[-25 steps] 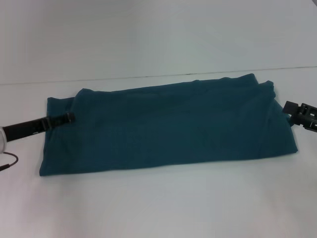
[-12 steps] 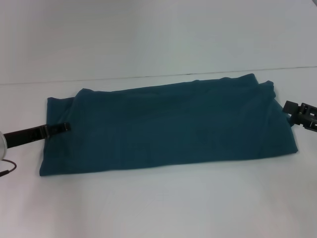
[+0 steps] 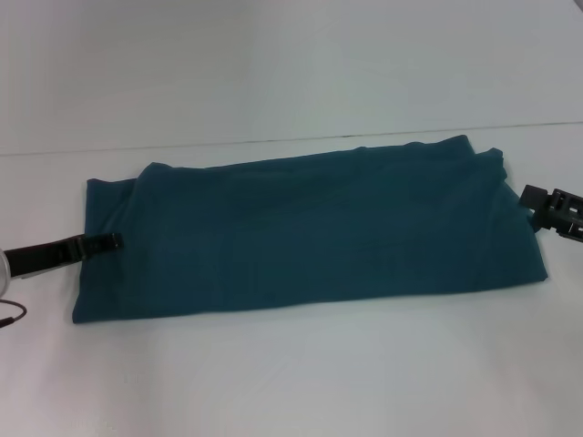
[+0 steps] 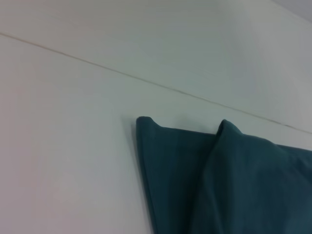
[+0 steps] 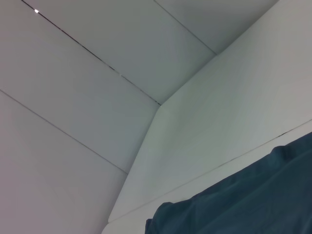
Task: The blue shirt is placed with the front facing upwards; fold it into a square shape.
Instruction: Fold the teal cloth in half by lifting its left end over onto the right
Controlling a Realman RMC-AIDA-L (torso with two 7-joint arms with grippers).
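Blue shirt lay folded into long soft band, plain teal, on white tabletop. Left tool over its end, right tool beside other end; open or closed state of both indiscernible.

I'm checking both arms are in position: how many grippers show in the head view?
2. The left gripper lies over the left end of the blue shirt; the right gripper sits by the shirt's right end. More garments could be hidden inside its folds.
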